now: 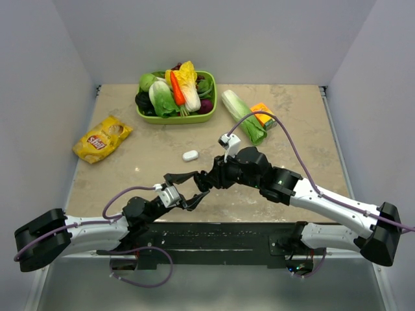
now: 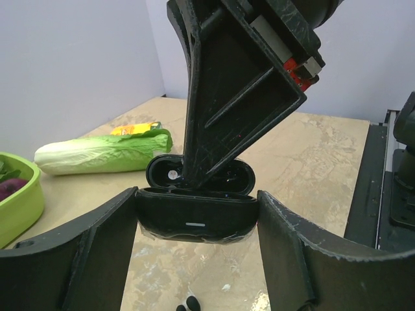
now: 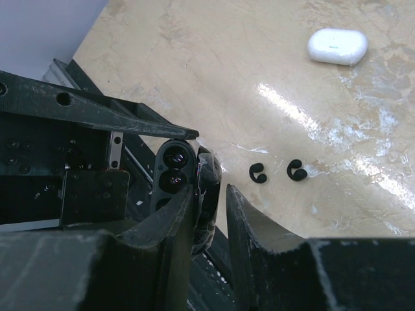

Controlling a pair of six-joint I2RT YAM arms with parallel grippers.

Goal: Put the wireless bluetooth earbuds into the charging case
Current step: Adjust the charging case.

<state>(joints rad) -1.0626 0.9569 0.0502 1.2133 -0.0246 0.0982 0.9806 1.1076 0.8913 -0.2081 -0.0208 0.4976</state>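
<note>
Meanwhile, the left gripper (image 2: 198, 207) clamped the open charging case (image 2: 194, 227).
Narrow-fingered, the right gripper (image 3: 211, 193) sat at its lid, hold unclear; black earbuds (image 3: 258, 173) lay on the table (image 1: 292, 129).

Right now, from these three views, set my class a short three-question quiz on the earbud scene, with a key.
1. The left gripper holds: A a carrot; B the open black charging case; C the chips bag.
2. True or false: two black earbuds lie on the table, outside the case.
3. What colour is the closed case lying alone on the table?
Key: 1 B; 2 true; 3 white.
</note>
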